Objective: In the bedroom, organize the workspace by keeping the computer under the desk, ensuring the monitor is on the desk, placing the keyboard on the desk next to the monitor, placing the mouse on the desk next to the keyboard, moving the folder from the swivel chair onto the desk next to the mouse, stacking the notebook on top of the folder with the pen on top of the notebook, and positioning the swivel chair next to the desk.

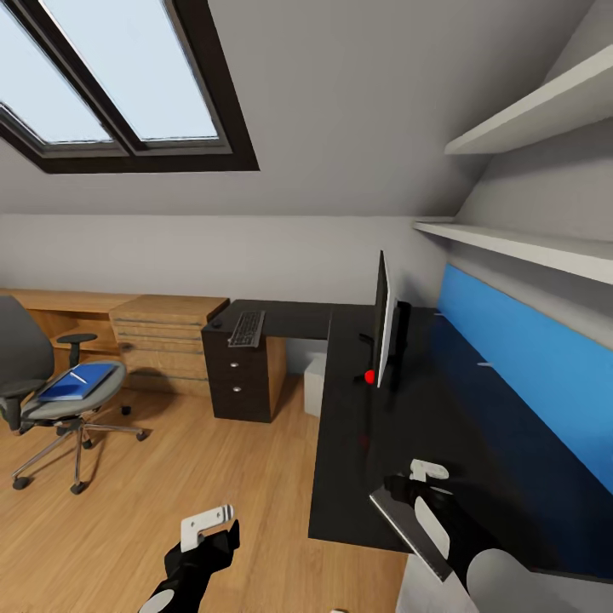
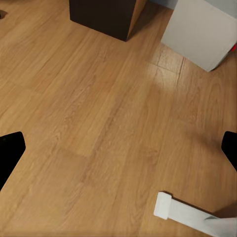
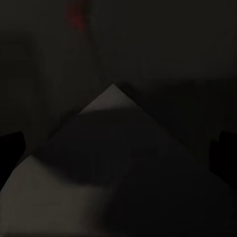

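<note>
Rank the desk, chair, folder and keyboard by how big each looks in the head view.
1. Desk, by far the largest.
2. Chair.
3. Folder, on the chair's seat.
4. Keyboard, though it lies farther from the camera, so its rank against the folder is unsure.

The swivel chair (image 1: 51, 383) is cut off at the nine o'clock edge of the head view, its back only partly shown. On the blue folder (image 1: 78, 381) a thin pale streak is seen, too small to be told as a pen. The monitor (image 1: 385, 322) is presented edge-on, so its screen is hidden. The computer (image 1: 315, 385) is largely concealed by the bench (image 1: 349, 477). The right hand (image 1: 426, 494) is cut off toward five o'clock, and its fingers are partly covered by the notebook (image 1: 409, 528). The right wrist view is dark and blurred; the notebook's (image 3: 113, 168) far corner alone is made out.
</note>
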You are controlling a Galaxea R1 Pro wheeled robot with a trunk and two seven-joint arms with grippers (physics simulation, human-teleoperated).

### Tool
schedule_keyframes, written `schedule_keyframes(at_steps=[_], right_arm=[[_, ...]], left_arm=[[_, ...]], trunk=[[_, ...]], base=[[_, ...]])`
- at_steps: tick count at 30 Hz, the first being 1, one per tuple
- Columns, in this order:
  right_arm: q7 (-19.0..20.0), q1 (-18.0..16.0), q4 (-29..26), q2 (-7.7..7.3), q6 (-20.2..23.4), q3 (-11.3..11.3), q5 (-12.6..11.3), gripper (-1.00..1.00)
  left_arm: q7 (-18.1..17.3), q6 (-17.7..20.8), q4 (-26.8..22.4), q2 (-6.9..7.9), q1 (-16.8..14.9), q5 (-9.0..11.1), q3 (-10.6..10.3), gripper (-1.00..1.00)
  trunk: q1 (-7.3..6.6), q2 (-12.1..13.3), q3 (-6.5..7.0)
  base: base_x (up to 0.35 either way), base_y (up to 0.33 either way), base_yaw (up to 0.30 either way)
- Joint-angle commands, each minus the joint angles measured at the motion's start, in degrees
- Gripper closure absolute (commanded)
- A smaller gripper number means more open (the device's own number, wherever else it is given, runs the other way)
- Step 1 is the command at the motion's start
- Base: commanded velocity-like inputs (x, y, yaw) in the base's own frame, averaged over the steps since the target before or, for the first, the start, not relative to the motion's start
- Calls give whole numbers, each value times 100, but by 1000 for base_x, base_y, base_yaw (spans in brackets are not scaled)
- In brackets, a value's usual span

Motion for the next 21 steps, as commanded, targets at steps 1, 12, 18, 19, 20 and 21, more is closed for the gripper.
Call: schedule_keyframes(at_steps=[1, 12, 18, 19, 20, 21], right_arm=[[-58, 2, 63, -8, 48, 35, -96, -100], [-58, 2, 63, -7, 44, 35, -96, -100], [-58, 2, 63, -8, 44, 35, -96, -100], [-58, 2, 63, -6, 44, 35, -96, -100], [-58, 2, 63, -6, 44, 35, -96, -100], [-58, 2, 63, -7, 44, 35, -96, -100]], left_arm=[[45, 11, -11, 5, -4, 41, -11, -100], [37, 20, -11, 5, -7, 49, -11, -100], [36, 20, -11, 5, -5, 50, -11, -100], [36, 20, -11, 5, -5, 50, -11, -100], [36, 20, -11, 5, -5, 50, -11, -100], [36, 20, -11, 5, -5, 50, -11, -100]], trunk=[[1, -3, -7], [1, -3, -7], [1, -3, -7], [1, -3, -7], [1, -3, -7], [1, -3, -7]], base=[[-1, -1, 0], [-80, -10, 0], [-12, -2, 0], [-4, -1, 0], [-3, 0, 0], [-2, 0, 0]])
